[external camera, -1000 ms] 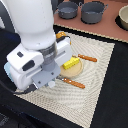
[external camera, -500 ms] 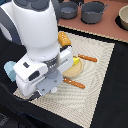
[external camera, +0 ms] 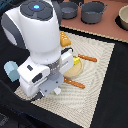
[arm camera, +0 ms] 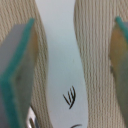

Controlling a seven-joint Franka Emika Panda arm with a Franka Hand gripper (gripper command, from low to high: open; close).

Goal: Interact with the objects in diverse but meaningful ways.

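Note:
In the wrist view my gripper [arm camera: 69,65] is mostly closed, low over the woven mat. A small white fish-shaped piece [arm camera: 57,60] lies flat between the two teal-padded fingers [arm camera: 17,75], and mat shows on both sides of it. In the exterior view the arm's hand [external camera: 45,82] hangs over the near left part of the mat [external camera: 100,75] and hides most of the fish. The yellow cheese wedge [external camera: 76,61] sits on a tan round plate [external camera: 75,71]. The golden-brown bread loaf [external camera: 64,39] lies behind the arm. The pale blue block [external camera: 11,70] sits off the mat at the exterior view's left.
Two thin orange sticks lie on the mat, one [external camera: 88,58] to the right of the cheese and one [external camera: 75,83] in front of the plate. Two dark pots [external camera: 93,11] and a bowl [external camera: 123,17] stand on the brown surface at the back.
The arm has turned and its hand has sunk a little toward the mat at the exterior view's lower left. The other objects have not moved.

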